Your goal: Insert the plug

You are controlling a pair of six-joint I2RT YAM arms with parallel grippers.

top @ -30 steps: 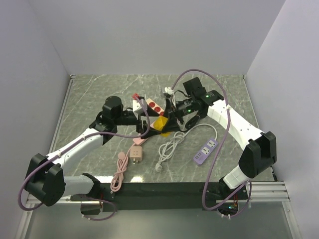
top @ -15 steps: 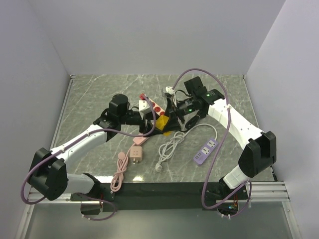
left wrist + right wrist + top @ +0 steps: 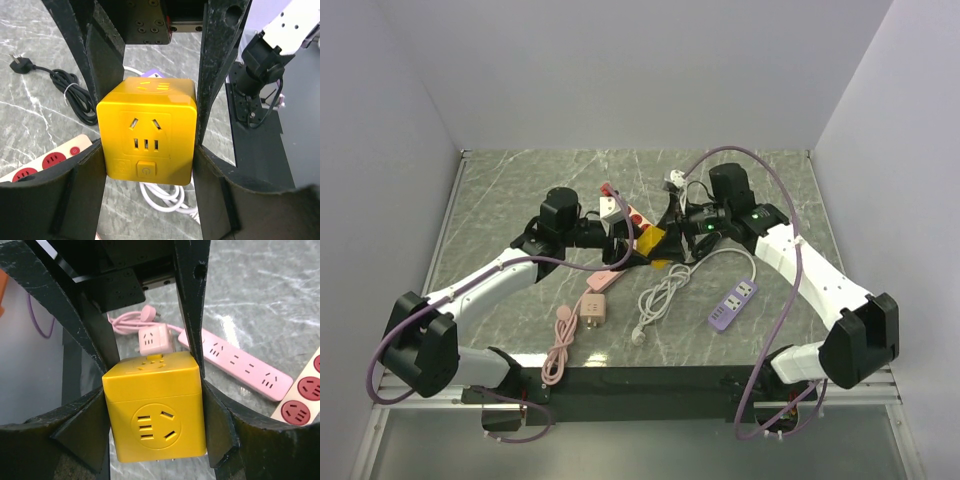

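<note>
Yellow plug [image 3: 145, 131], just one, gripped by both left pincer [image 3: 148, 155] and right pincer [image 3: 155, 410]

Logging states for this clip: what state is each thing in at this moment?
plug: lifted, gripped from both sides, not inserted.
left end effector: shut on the plug.
right end effector: shut on the plug.
pink power strip: lying flat, visible sockets empty.
purple power strip: lying flat.

arms [image 3: 485, 283]: white shells, chunky black joints
cables [image 3: 730, 150]: mauve, looping loose
fingers [image 3: 215, 75]: scuffed matte black
wrist: little green LEDs [image 3: 708, 226]
</note>
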